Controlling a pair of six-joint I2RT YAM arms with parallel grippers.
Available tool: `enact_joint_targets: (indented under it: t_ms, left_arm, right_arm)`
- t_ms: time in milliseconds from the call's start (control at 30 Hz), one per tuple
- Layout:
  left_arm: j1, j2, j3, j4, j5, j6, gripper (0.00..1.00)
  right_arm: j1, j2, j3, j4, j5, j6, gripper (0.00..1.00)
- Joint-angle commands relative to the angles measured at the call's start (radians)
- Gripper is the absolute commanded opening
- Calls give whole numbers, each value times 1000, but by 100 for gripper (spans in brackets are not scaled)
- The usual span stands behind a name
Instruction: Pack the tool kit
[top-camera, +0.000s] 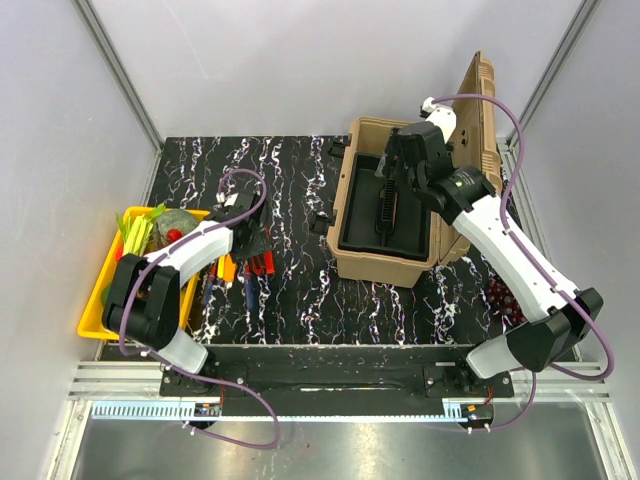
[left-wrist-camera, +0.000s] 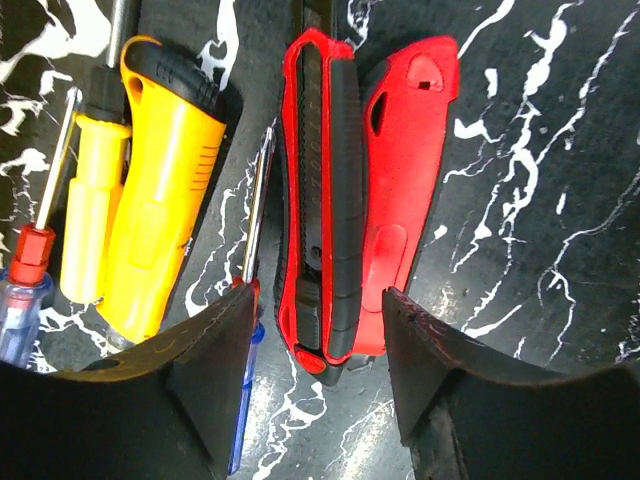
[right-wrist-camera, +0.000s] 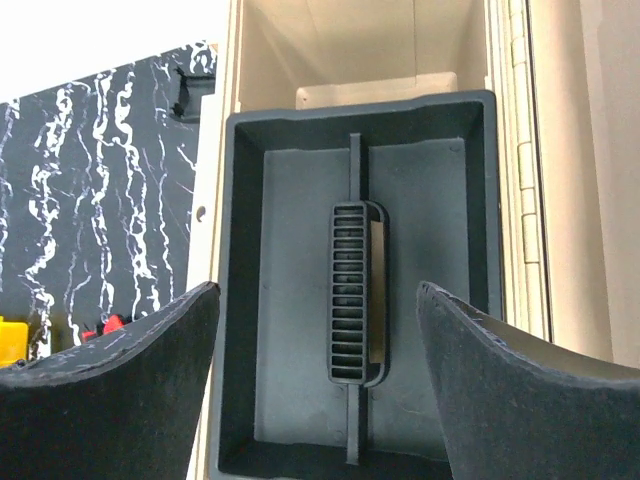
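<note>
At lower left of the overhead view, beside the yellow plastic tray of vegetables (top-camera: 95, 300), the loose hand tools lie in a cluster on the black marble-patterned table (top-camera: 300, 200), well apart from the large tan plastic toolbox (top-camera: 385, 262) at upper right. The toolbox's lid stands raised and its black inner tray (top-camera: 365, 235) is seated inside. The left gripper (top-camera: 245, 235) is low over the cluster. In its wrist view the jaws are partly spread to either side of the red plastic hand tool with a black ribbed strip (left-wrist-camera: 340, 190). A gap shows on the left-hand side, so no grip is confirmed. A thin blue-handled screwdriver (left-wrist-camera: 245, 400) lies in that gap, just beside the finger. The chunky yellow-handled tool (left-wrist-camera: 165, 190) lies further left. The right gripper (top-camera: 392, 172) hangs over the toolbox with its jaws wide and nothing between them. It is centred above the tray's ribbed black lift handle (right-wrist-camera: 350, 290). Assessment: the red tool appears light and rigid, and its smooth shell is likely slippery. The sound hold is across its narrow width at mid-length, where the ribbed strip offers purchase. The adjacent screwdriver may be dragged or pinched along with it.
</note>
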Motion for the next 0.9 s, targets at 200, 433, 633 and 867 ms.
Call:
enact_joint_targets:
  t_ms: [200, 433, 633, 867]
  left_arm:
    - [39, 69, -60, 190, 93, -36, 66]
    - [51, 66, -77, 252, 130, 1, 65]
    - [52, 53, -95, 302, 156, 19, 68]
    - [52, 125, -74, 292, 142, 2, 61]
  right_arm:
    - [4, -48, -46, 21, 24, -18, 84]
    - [4, -54, -62, 23, 21, -14, 84]
    - [4, -50, -63, 23, 18, -6, 84]
    - [4, -42, -62, 24, 18, -6, 83]
